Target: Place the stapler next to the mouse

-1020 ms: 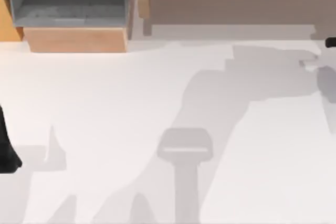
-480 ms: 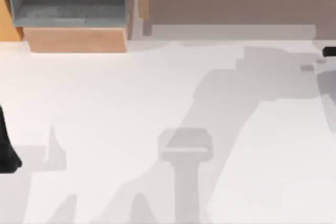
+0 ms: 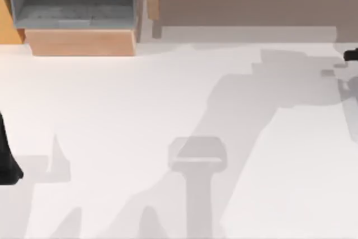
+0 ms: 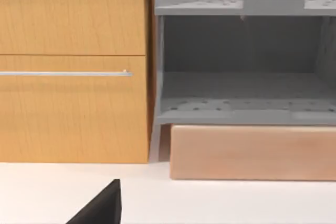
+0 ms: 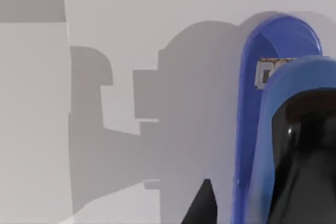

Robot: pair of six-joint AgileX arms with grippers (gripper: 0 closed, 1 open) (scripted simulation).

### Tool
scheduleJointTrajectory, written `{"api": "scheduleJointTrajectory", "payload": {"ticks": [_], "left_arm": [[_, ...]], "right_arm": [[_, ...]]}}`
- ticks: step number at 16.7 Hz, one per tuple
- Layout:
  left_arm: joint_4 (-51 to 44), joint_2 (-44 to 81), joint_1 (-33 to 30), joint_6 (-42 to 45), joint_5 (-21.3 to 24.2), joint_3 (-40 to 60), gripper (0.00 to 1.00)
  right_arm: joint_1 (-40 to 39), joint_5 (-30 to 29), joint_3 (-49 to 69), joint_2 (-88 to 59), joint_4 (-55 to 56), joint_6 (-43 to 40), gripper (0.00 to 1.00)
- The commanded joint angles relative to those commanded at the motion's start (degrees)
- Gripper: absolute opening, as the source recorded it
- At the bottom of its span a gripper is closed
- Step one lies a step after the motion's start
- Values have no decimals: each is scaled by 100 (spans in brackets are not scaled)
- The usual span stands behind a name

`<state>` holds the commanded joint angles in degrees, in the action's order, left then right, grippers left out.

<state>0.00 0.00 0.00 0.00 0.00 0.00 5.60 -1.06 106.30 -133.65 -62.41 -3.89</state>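
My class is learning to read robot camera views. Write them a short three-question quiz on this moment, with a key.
1. True or false: in the right wrist view, the stapler is red.
2. Multiple choice: in the left wrist view, what stands beside the wooden cabinet with the metal handle? A) a grey open shelf unit B) a green bin C) a stack of plates
3. Fill in: in the top view, the white table carries broad grey ____ cast by the arms.

Key: 1 false, it is blue with a black part and a small pale mark. 2 A, the grey open shelf unit. 3 shadows.
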Motion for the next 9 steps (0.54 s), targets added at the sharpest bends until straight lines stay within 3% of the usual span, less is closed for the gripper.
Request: {"api": "scheduleJointTrajectory", "payload": {"ticks": [3, 9], "left_arm": [[0, 0, 0, 0, 0, 0, 100], [0, 0, 0, 0, 0, 0, 100]], "right_arm": [[0, 0, 0, 0, 0, 0, 98], [0, 0, 0, 0, 0, 0, 100]]}}
